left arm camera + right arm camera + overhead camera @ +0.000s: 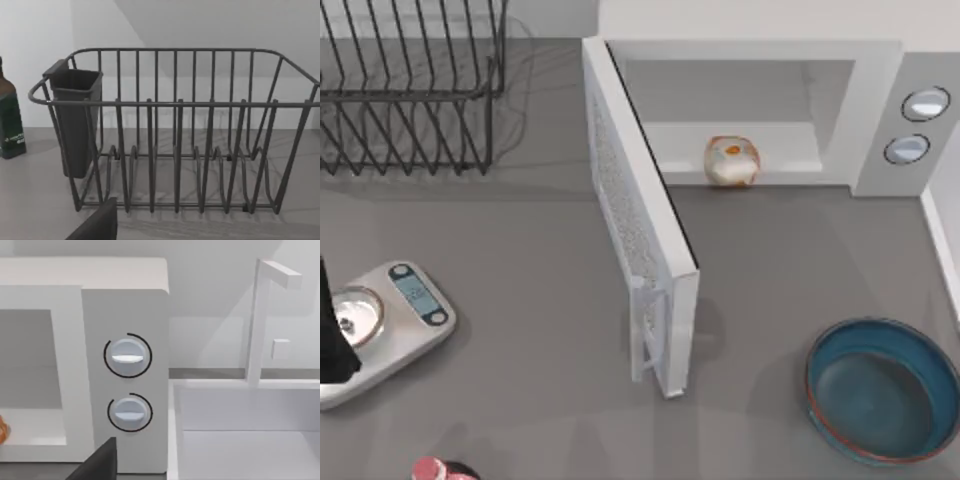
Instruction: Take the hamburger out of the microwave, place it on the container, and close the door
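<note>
The white microwave [876, 110] stands at the back right with its door [635, 230] swung wide open toward the table's front. The hamburger [731, 160], a cream lump with orange patches, sits at the front edge of the grey cavity. The container [850, 340], a blue bowl with a reddish rim, rests empty at the front right. My left arm [332, 330] is at the table's left edge beside the scale, and my left gripper [97, 225] faces the wire rack. My right gripper [97, 462] faces the microwave's round buttons [127, 356]; a sliver of the hamburger [2, 432] shows beside it.
A black wire rack [410, 90] stands at the back left, a dark bottle [10, 125] beside it. A silver scale [415, 300] with a small metal dish sits at the left. A red-capped bottle [435, 469] is at the front edge. A white ledge [250, 405] lies right of the microwave.
</note>
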